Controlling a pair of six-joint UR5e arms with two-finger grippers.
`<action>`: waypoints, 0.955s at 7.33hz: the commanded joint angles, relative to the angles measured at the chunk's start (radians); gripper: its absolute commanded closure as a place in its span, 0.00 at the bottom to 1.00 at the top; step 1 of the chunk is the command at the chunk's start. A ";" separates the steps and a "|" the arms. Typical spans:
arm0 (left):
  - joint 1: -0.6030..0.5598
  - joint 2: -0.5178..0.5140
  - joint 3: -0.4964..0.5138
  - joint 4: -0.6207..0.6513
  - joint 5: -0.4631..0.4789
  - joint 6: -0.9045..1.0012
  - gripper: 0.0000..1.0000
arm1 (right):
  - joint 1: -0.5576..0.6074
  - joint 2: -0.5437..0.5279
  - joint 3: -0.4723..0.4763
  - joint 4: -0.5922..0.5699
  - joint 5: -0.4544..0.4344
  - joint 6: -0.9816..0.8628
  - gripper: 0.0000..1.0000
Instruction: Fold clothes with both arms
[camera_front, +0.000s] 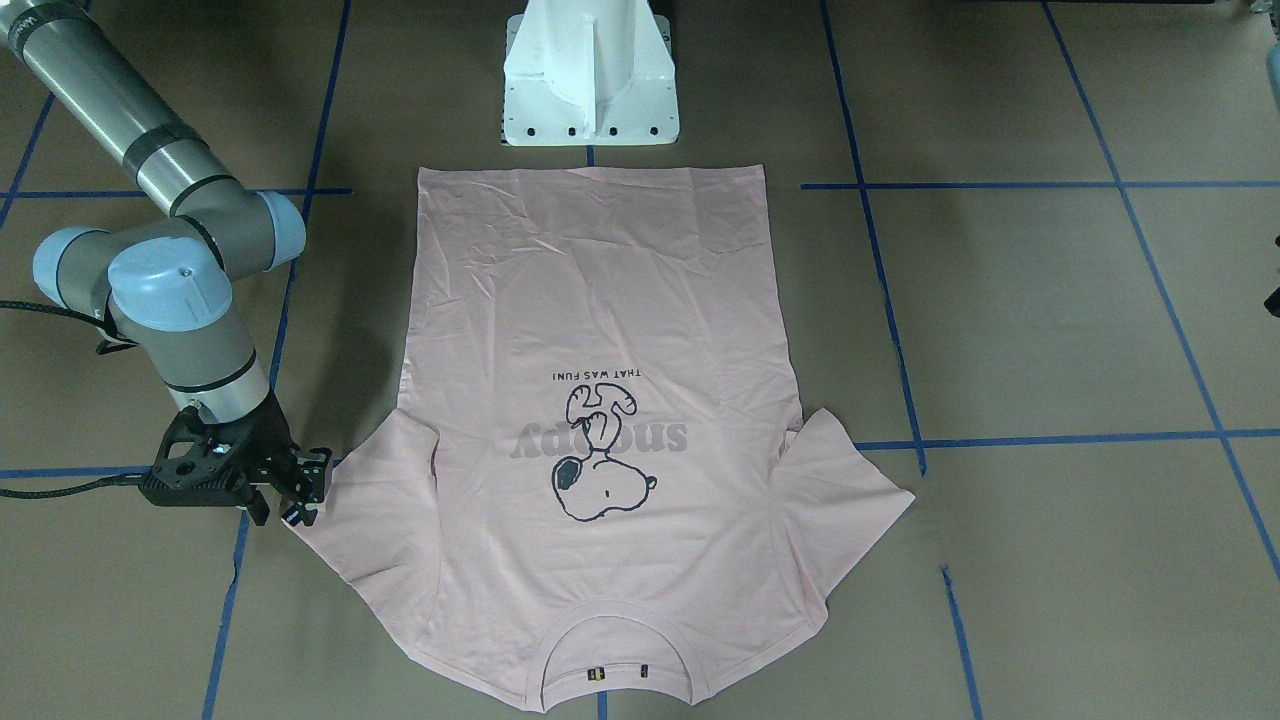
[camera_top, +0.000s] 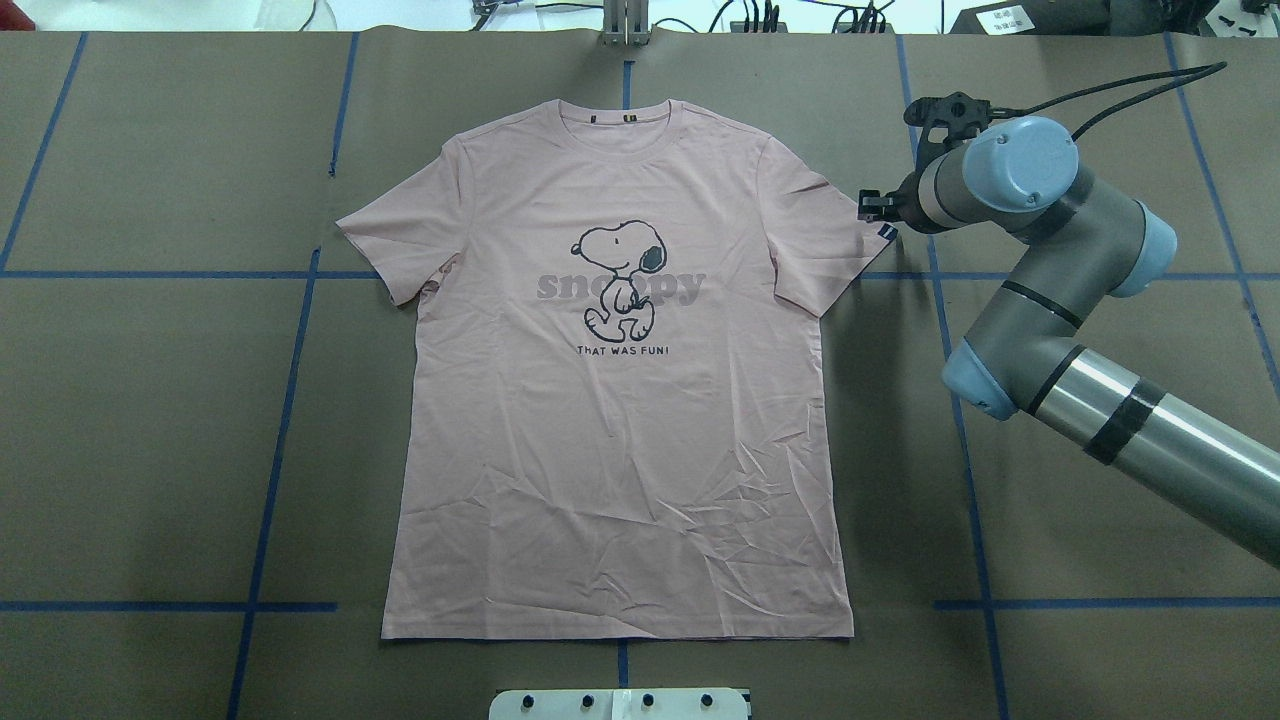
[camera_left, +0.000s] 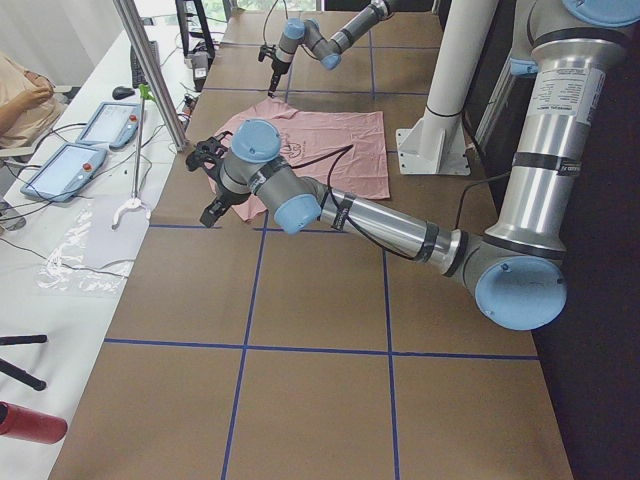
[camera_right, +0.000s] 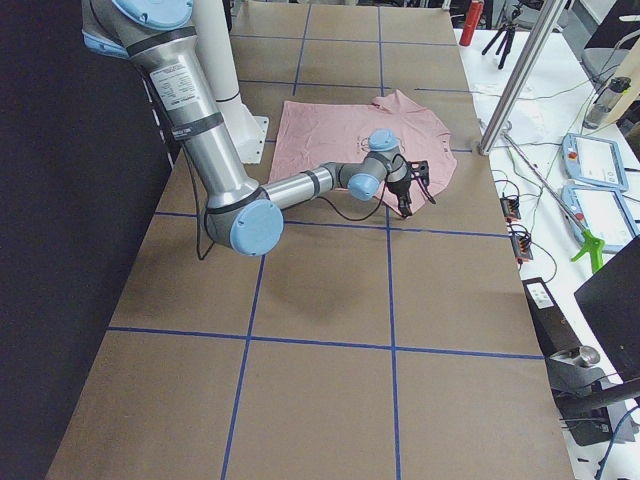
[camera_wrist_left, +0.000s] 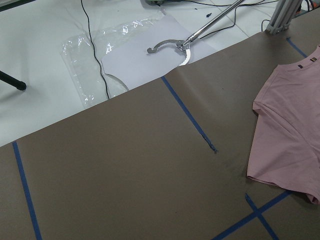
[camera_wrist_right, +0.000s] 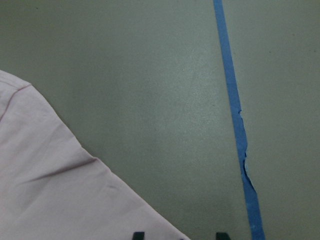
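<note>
The pale pink T-shirt (camera_top: 620, 420) lies flat and face up on the brown table, collar at the far side, its dog print and "snoopy" lettering showing. It also shows in the front view (camera_front: 600, 300). My right gripper (camera_front: 308, 490) sits low at the outer edge of the shirt's right sleeve, by the small sleeve tag (camera_top: 887, 232). In the right wrist view its fingertips (camera_wrist_right: 137, 235) stand apart, with the sleeve hem (camera_wrist_right: 50, 190) beside them; it is half open and closing, and holds nothing yet. My left gripper (camera_left: 209, 215) hovers off the shirt's left side; I cannot tell whether it is open or shut.
The white pedestal base (camera_front: 590, 90) stands just behind the shirt's bottom hem. Blue tape lines (camera_top: 290, 400) grid the table. Beyond the far table edge are a plastic bag (camera_wrist_left: 120, 45), a metal pole (camera_left: 150, 70) and tablets (camera_left: 60, 170).
</note>
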 joint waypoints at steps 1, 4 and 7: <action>0.000 -0.001 0.000 0.000 0.001 0.002 0.00 | -0.012 0.006 -0.026 -0.001 -0.018 0.001 0.44; 0.000 0.001 0.001 0.000 0.003 0.002 0.00 | -0.017 0.006 -0.032 -0.001 -0.018 0.002 0.52; 0.000 0.004 -0.003 0.000 0.001 0.000 0.00 | -0.017 0.031 -0.023 -0.013 -0.018 0.048 1.00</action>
